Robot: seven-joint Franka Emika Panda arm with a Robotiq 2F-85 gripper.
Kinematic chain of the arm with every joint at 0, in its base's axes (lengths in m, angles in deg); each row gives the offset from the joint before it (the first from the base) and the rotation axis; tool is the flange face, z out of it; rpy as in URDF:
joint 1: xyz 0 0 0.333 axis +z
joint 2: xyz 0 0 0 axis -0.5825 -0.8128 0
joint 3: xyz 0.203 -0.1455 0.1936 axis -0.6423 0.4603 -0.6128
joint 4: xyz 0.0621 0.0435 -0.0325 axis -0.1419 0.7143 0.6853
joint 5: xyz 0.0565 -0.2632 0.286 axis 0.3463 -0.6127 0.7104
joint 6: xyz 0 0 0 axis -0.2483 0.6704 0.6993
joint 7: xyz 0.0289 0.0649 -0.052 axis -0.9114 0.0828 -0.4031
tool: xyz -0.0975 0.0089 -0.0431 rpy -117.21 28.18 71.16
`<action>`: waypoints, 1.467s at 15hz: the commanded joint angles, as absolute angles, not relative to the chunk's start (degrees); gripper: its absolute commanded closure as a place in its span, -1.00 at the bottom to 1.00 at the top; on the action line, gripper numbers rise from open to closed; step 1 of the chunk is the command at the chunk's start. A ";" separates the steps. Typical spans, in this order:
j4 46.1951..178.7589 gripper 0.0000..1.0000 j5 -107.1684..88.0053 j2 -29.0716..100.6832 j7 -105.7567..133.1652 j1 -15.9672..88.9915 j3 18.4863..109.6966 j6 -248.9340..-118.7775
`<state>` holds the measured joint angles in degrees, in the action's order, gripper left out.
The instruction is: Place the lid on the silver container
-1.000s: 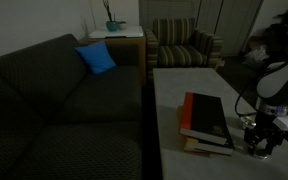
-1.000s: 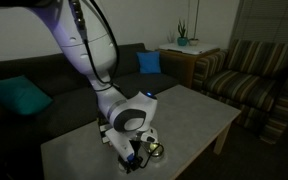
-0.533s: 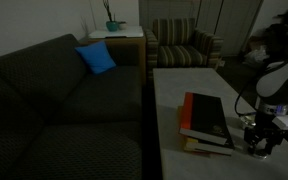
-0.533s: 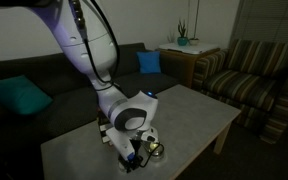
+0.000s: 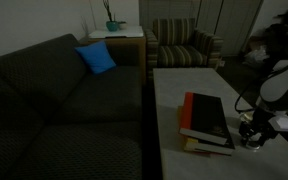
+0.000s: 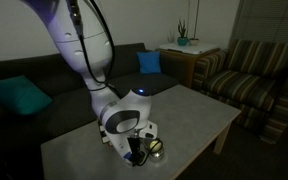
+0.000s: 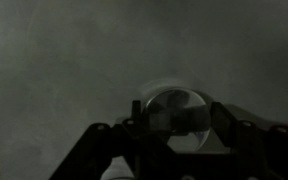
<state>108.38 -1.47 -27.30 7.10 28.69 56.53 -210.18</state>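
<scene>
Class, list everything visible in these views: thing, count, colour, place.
sofa: one, dark, beside the table
cushions: two, blue and teal, on the sofa
armchair: one, striped, beyond the table
side table: one, wooden, by the sofa, with plant
table: one, pale grey, centre
books: stack, red-black top, on the table
silver container: one, shiny, on the table at the gripper
lid: not distinguishable
arm: one, white, over the table
gripper: one, dark, low at the container; jaws unclear

The arm [image 6: 79, 40] arcs down from above and folds at the wrist [image 6: 121, 121], so the gripper [image 6: 142, 152] points straight down. In an exterior view the gripper [image 5: 252, 138] hangs below the pale wrist. The wrist view is blurred: dark fingers [image 7: 140, 116] stand apart, their grip unclear.
</scene>
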 commanded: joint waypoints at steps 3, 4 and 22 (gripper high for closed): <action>120.78 0.12 -1.16 -21.77 8.91 30.03 56.58 -221.88; 122.60 0.12 -1.17 -21.20 9.35 30.54 56.65 -223.91; 143.05 0.12 -1.63 -5.39 14.58 31.38 58.81 -234.27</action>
<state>138.26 -1.37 -11.35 15.63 33.86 59.36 -236.43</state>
